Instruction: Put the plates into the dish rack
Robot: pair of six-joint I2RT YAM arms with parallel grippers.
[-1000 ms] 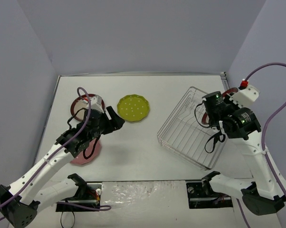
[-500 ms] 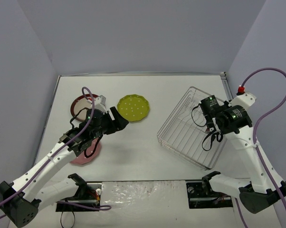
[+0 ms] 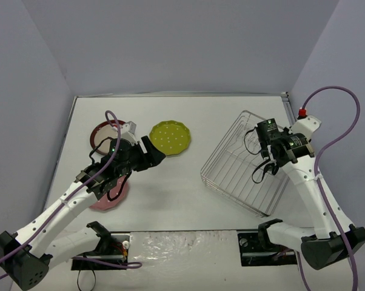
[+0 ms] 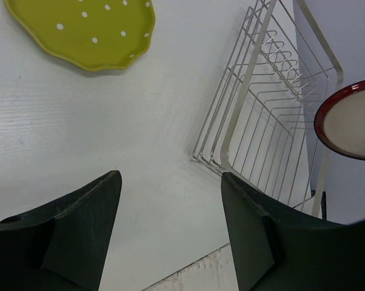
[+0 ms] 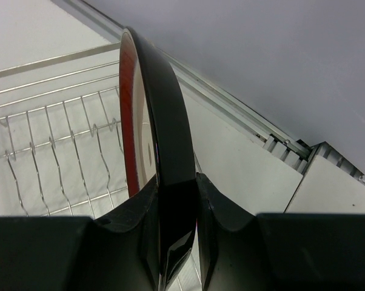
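My right gripper is shut on a dark-red-rimmed plate, held on edge above the dish rack's far right part, near its upright prongs. The plate and rack also show in the left wrist view. My left gripper is open and empty above the table, just left of the yellow-green plate, which also shows in the left wrist view. A second dark-red-rimmed plate and the pink plate lie partly hidden under my left arm.
The rack sits turned diagonally at the table's right side, close to the right wall. Grey walls enclose the table on three sides. A raised metal rail runs along the table edge behind the rack.
My right wrist has swung and drawn in over the rack's far right side with the plate. My left gripper moved slightly right toward the yellow-green plate, then held still.
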